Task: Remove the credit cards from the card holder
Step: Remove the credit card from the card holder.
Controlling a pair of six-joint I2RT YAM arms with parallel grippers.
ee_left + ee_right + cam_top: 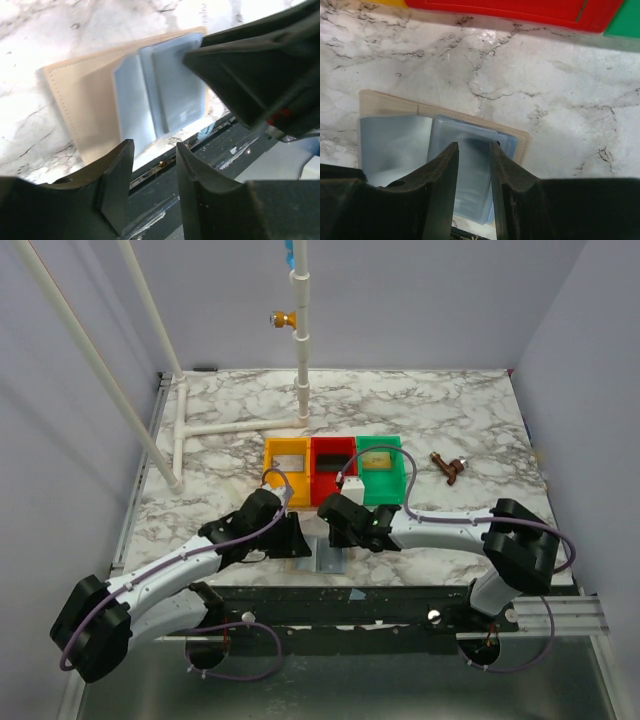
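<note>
left claw (154, 150) part-spread, empty | right claw (473, 147) part-spread over tan-beige bifold card holder (80, 100) | risk: unpinned holder may slide off marble table (545, 75) edge

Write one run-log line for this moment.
card holder: open, flat at table near edge | left gripper: open, beside it | right gripper: open, over blue lining

The white-and-grey marble-patterned table (450, 410) carries a red rectangular plastic tray (333, 440); a yellow plastic tray (268, 465) touches its left side; a green plastic tray (406, 475) touches its right. In front of the red tray, at the table's near edge, lies an open tan bifold card holder (328, 560); a small brown object (447, 468) lies well to its right; a white pipe frame (240, 427) lies behind it to the left.
</note>
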